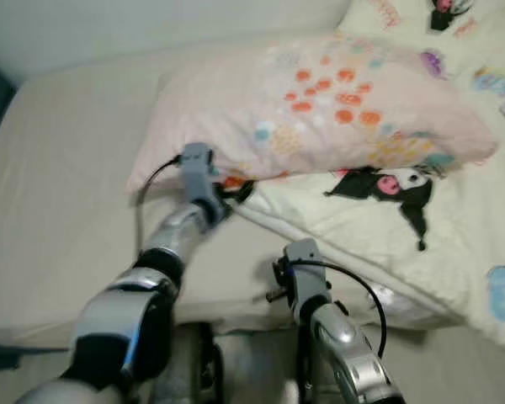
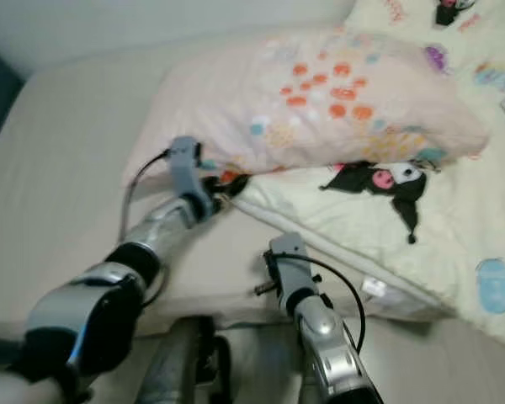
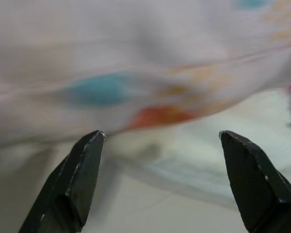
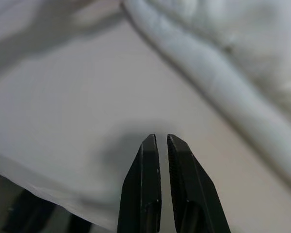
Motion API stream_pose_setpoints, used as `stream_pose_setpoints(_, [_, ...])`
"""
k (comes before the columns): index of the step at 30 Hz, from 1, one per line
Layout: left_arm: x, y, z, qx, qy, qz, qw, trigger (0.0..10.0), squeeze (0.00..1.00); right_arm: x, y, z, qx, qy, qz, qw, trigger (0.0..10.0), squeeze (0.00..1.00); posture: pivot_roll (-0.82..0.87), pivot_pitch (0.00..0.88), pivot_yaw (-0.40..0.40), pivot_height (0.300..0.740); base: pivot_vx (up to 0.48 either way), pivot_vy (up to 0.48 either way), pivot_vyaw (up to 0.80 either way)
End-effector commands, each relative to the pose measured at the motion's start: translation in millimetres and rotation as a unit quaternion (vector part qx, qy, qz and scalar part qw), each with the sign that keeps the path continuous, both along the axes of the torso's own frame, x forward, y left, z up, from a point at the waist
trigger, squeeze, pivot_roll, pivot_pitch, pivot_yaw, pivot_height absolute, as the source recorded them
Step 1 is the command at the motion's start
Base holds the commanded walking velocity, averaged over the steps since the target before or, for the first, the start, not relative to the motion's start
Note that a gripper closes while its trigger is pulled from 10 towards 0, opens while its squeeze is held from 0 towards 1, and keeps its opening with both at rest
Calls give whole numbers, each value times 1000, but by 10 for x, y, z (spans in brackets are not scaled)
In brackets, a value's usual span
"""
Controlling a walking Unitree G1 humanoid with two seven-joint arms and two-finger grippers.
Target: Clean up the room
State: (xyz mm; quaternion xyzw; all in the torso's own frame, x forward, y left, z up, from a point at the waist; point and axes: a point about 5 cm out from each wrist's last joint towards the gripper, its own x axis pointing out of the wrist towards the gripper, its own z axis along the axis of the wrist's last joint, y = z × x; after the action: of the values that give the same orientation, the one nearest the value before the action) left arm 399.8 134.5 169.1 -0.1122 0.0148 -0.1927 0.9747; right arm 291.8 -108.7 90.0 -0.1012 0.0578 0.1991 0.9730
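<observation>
A pale pink pillow (image 1: 320, 109) dotted with orange and blue flowers lies on the beige-sheeted bed (image 1: 59, 194), its near edge overlapping a cream cartoon-print quilt (image 1: 454, 227); the left gripper (image 3: 160, 138) is at the pillow's lower edge, fingers spread wide apart; the right gripper (image 4: 158, 141) is down low at the bare sheet beside the quilt's rolled hem, fingers nearly together on nothing.
</observation>
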Motion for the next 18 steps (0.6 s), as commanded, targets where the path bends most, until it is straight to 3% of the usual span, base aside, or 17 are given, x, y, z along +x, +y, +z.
stream_pose_setpoints(1, [-76,89,-98,29,-11,-10,999,10000,0,-53,92,67,-16,-34,26,999,10000,0,-81,319,47,627,0,0,0])
stream_pose_setpoints(3, [-167,279,-182,59,-19,26,998,10000,0,10,11,256,-49,-91,12,995,10000,0,-78,317,31,627,0,0,0])
stream_pose_setpoints(4, [-167,279,-182,59,-19,26,998,10000,0,10,11,256,-49,-91,12,995,10000,0,-78,317,31,627,0,0,0])
stream_pose_setpoints(6, [-263,467,-245,71,-26,77,994,10000,0,168,-158,473,-103,-146,-17,984,10000,0,-78,321,22,627,0,0,0])
stream_pose_setpoints(10, [-334,593,-271,71,-27,117,990,10000,0,305,-299,615,-137,-170,-32,975,10000,0,-82,325,17,627,0,0,0])
stream_pose_setpoints(11, [-369,628,-266,65,-30,130,989,10000,0,387,-373,653,-150,-172,-37,973,10000,537,-81,328,17,627,0,0,0])
stream_pose_setpoints(12, [-369,628,-266,65,-30,130,989,10000,0,387,-373,653,-150,-172,-37,973,10000,537,-81,328,17,627,0,0,0])
stream_pose_setpoints(13, [-402,640,-266,72,-33,134,988,10000,0,469,-433,663,-162,-168,-31,972,10000,1000,-80,329,16,627,0,0,0])
stream_pose_setpoints(18, [-526,538,-243,94,-40,113,988,10000,0,701,-598,593,-235,-137,-6,962,10000,1000,-55,338,5,627,0,0,0])
